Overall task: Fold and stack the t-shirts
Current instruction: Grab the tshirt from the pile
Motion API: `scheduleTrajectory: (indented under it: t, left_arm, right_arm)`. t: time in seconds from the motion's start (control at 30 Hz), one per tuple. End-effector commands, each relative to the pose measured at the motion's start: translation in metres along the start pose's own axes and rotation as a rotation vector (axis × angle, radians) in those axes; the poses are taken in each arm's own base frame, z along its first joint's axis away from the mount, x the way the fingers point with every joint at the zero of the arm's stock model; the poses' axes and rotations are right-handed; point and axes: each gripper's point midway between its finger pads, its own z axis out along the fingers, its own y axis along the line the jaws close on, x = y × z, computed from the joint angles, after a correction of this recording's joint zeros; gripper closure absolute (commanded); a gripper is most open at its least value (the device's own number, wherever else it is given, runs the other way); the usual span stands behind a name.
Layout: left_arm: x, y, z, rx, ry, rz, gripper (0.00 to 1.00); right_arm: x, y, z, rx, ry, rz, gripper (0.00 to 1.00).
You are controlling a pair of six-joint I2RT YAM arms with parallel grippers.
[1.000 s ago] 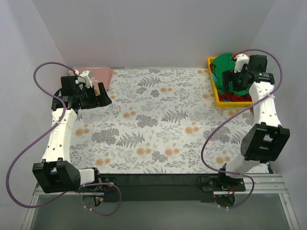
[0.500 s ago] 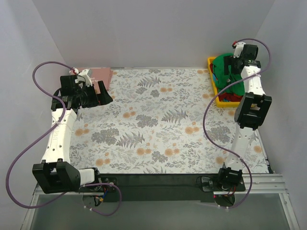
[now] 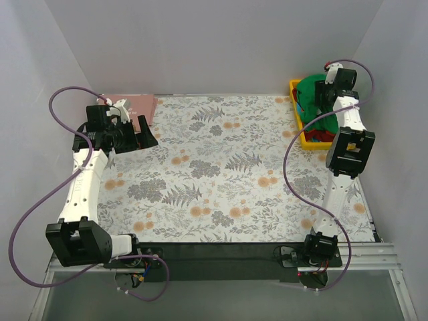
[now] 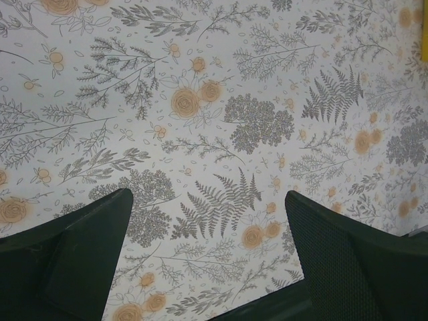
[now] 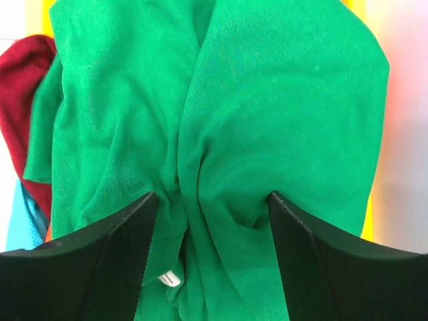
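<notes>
Floral table cover (image 3: 221, 167) runs to the far right corner, where the green shirt (image 5: 267, 100) tops the bin (image 3: 309, 142). Step in hand: picking it out. The right gripper (image 5: 207, 207) straddles a ridge of its cloth, jaws partly apart (not pinching yet, I judge). Next, close and lift clear. The left gripper (image 4: 207, 195) hovers wide open, empty. A red shirt (image 5: 23, 87) peeks out; anything deeper is hidden.

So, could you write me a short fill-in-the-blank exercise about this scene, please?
The green t-shirt lies in a bin coloured ____.
The right hand has cloth bunched ____ its fingers.
The left hand hovers over the table covering, holding ____.
The pink t-shirt lies at the far ____ corner.
Missing words: yellow, between, nothing, left.
</notes>
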Motion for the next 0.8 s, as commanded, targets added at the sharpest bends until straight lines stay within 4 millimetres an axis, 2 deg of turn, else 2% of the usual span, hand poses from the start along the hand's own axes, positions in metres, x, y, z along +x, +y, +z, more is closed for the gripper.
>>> scheduleTrajectory:
  t: [0.0,0.1,0.13,0.17,0.23,0.3,0.33,0.37,0.43,0.47,0.5,0.57,0.6,0.67,0.7,0.77]
  left_arm:
    - [-0.013,-0.009,-0.007,0.026,-0.019,-0.003,0.02]
    - [-0.017,-0.011,-0.008,0.026,-0.020,-0.004,0.02]
    - [-0.018,-0.011,-0.009,0.026,-0.022,-0.004,0.02]
    - [-0.018,-0.011,-0.009,0.025,-0.022,-0.004,0.02]
    - [-0.016,-0.012,-0.010,0.029,-0.018,-0.005,0.02]
    - [-0.017,-0.012,-0.011,0.031,-0.020,-0.002,0.02]
    - [-0.015,-0.011,-0.009,0.028,-0.016,-0.003,0.02]
    - [-0.014,-0.011,-0.008,0.028,-0.012,-0.007,0.02]
    - [-0.013,-0.009,-0.005,0.027,-0.005,-0.013,0.02]
    - [-0.014,-0.009,-0.005,0.027,-0.006,-0.012,0.02]
    - [-0.013,-0.009,-0.004,0.026,-0.003,-0.014,0.02]
    - [-0.014,-0.010,-0.005,0.030,-0.007,-0.013,0.02]
    - [-0.014,-0.010,-0.005,0.030,-0.008,-0.013,0.02]
    - [-0.016,-0.011,-0.007,0.035,-0.014,-0.009,0.02]
    - [-0.016,-0.012,-0.009,0.035,-0.017,-0.003,0.02]
    - [-0.016,-0.014,-0.012,0.036,-0.026,0.004,0.02]
  right_arm:
    - [-0.002,-0.005,0.010,0.008,-0.036,0.019,0.28]
    - [0.006,0.001,0.016,-0.021,-0.024,0.032,0.26]
    - [0.007,0.000,0.017,-0.019,-0.024,0.037,0.23]
    - [0.010,0.001,0.019,-0.019,-0.019,0.041,0.14]
    - [0.015,-0.001,0.023,-0.020,-0.012,0.052,0.13]
    - [0.019,0.000,0.027,-0.024,-0.004,0.054,0.19]
    - [0.021,-0.002,0.028,-0.025,-0.001,0.051,0.25]
    - [0.024,-0.001,0.029,-0.030,0.002,0.050,0.44]
    - [0.025,-0.004,0.028,-0.029,0.004,0.053,0.72]
    - [0.018,-0.006,0.022,-0.027,-0.008,0.056,0.91]
    - [0.013,-0.007,0.017,-0.038,-0.019,0.059,0.98]
    - [0.002,-0.010,0.006,-0.038,-0.040,0.059,0.99]
    - [-0.016,-0.016,-0.009,-0.032,-0.076,0.057,0.99]
    - [-0.037,-0.019,-0.028,-0.042,-0.120,0.057,0.99]
    - [-0.061,-0.026,-0.053,-0.033,-0.172,0.058,0.99]
    - [-0.083,-0.026,-0.080,-0.062,-0.224,0.065,0.99]
